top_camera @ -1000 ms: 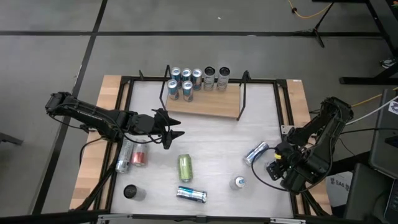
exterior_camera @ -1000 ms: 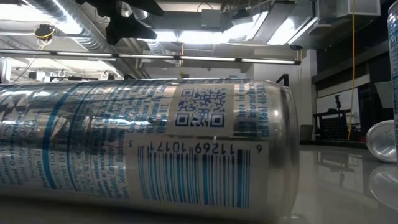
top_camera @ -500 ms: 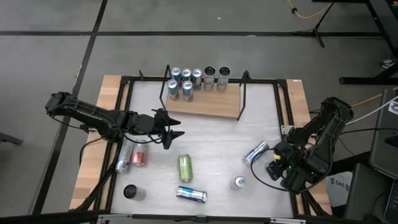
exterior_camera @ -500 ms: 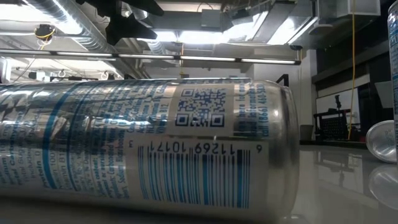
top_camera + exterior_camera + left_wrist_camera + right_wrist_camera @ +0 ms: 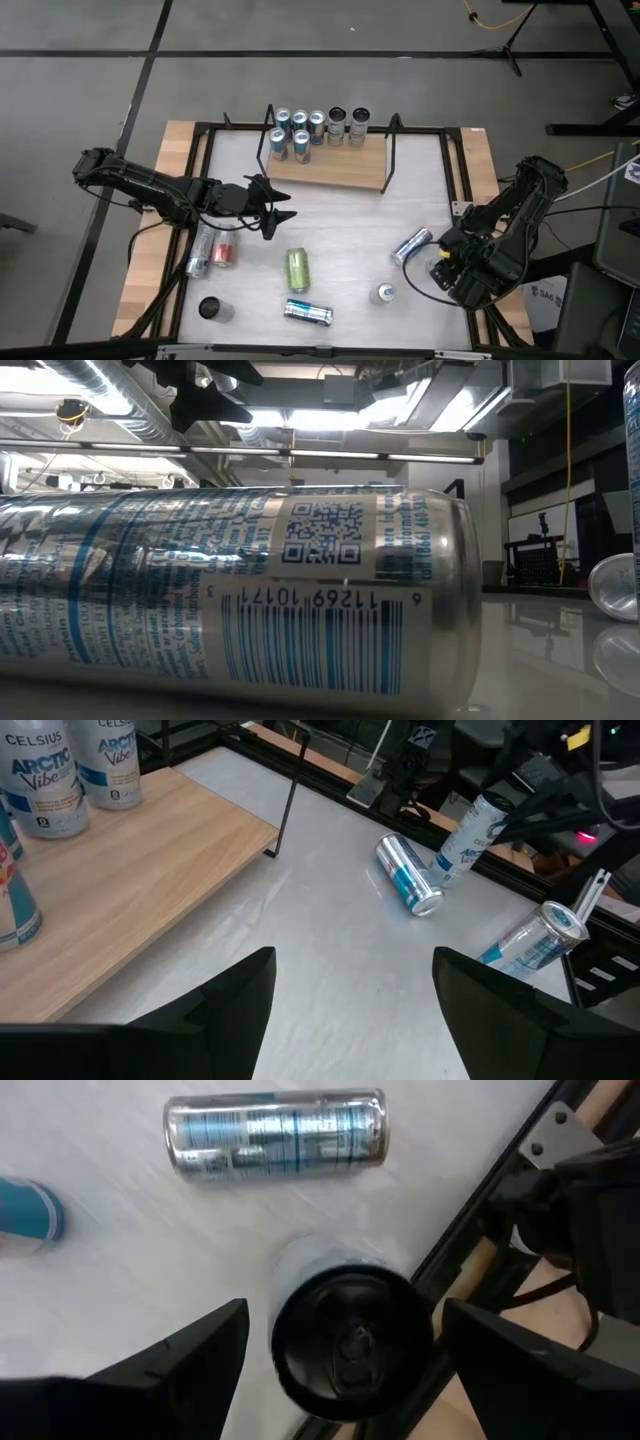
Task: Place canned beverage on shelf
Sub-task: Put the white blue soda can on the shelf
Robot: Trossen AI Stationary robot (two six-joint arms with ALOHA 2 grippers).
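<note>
Shelf (image 5: 335,168) board: light wood, matt, fine grain plain in left wrist view; end frames thin black wire. Table (image 5: 340,230) top: pale, smooth, slight sheen, mirrors cans in low view; side strips bare light wood; rim black metal bars. Cans: shiny metal with printed wrap. Silver can (image 5: 230,590) glossy, blue print, barcode. Green can (image 5: 298,268) duller. Black-topped can (image 5: 350,1335) dark, satin lid. Arms and fingers (image 5: 235,995): matt black.
</note>
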